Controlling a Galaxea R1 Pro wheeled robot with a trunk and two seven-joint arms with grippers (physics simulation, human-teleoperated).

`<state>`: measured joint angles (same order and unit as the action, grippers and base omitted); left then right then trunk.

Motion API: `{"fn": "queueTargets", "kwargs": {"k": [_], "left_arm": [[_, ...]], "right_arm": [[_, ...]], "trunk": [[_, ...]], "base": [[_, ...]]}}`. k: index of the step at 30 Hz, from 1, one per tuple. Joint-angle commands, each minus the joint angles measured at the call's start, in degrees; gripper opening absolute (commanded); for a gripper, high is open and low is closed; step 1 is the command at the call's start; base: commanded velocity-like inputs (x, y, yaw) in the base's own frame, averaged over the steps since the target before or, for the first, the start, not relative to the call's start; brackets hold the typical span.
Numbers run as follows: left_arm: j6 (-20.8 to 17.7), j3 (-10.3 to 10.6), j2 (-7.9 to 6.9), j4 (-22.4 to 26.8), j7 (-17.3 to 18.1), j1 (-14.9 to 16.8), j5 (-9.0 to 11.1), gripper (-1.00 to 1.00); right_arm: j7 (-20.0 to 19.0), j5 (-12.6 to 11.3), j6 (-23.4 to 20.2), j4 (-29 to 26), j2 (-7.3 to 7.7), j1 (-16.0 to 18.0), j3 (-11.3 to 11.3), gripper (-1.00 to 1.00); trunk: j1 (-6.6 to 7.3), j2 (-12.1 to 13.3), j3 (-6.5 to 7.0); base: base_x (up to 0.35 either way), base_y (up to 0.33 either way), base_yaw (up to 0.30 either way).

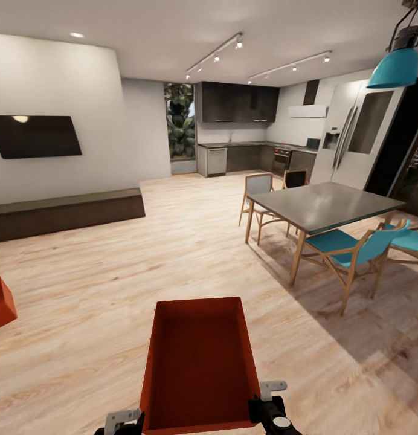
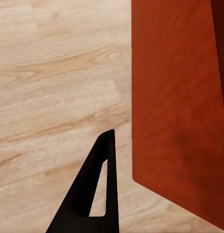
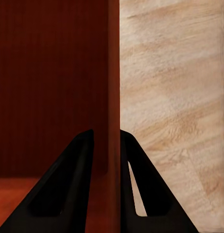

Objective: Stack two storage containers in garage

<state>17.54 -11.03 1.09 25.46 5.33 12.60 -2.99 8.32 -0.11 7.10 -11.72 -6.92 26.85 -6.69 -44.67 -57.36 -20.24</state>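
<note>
Right claw (image 3: 107,145) pinches the held container's (image 1: 200,362) wall; left claw's (image 2: 99,189) grip cannot be told.

Storage container (image 1: 200,362) sits dead centre in front of the robot, between the two grippers: left gripper (image 1: 121,421) at its near-left corner, right gripper (image 1: 270,403) at its near-right corner with one finger inside the wall, one outside. Second container (image 1: 1,302) lies on the wood floor (image 1: 100,284) at far left, well apart. Dining table (image 1: 324,205) stands ahead right, chairs (image 1: 348,248) around it. Low bench (image 1: 64,211) runs along the left wall under the TV (image 1: 35,136). Kitchen counter (image 1: 251,158) at the back, fridge (image 1: 357,139) behind the table.
</note>
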Motion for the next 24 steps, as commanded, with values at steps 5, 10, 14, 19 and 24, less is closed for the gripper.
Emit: {"fn": "queueTargets", "kwargs": {"k": [5,10,14,19,24], "left_arm": [[0.0,-1.0,-0.47,-0.1,-0.1,0.0,0.0,-1.00],[0.0,-1.0,-0.47,-0.1,-0.1,0.0,0.0,-1.00],[0.0,-1.0,-0.47,-0.1,-0.1,0.0,0.0,-1.00],[0.0,-1.0,-0.47,-0.1,-0.1,0.0,0.0,-1.00],[0.0,-1.0,-0.47,-0.1,-0.1,0.0,0.0,-1.00]], "right_arm": [[1.4,0.5,0.3,-0.1,0.06,0.1,3.3,-1.00],[1.4,0.5,0.3,-0.1,0.06,0.1,3.3,-1.00],[1.4,0.5,0.3,-0.1,0.06,0.1,3.3,-1.00],[1.4,0.5,0.3,-0.1,0.06,0.1,3.3,-1.00],[1.4,0.5,0.3,-0.1,0.06,0.1,3.3,-1.00]], "trunk": [[0.00,0.0,-0.06],[0.00,0.0,-0.06],[0.00,0.0,-0.06],[0.00,0.0,-0.06],[0.00,0.0,-0.06]], "base": [[0.000,0.000,-0.268],[0.000,0.000,-0.268],[0.000,0.000,-0.268],[0.000,0.000,-0.268],[0.000,0.000,-0.268]]}}
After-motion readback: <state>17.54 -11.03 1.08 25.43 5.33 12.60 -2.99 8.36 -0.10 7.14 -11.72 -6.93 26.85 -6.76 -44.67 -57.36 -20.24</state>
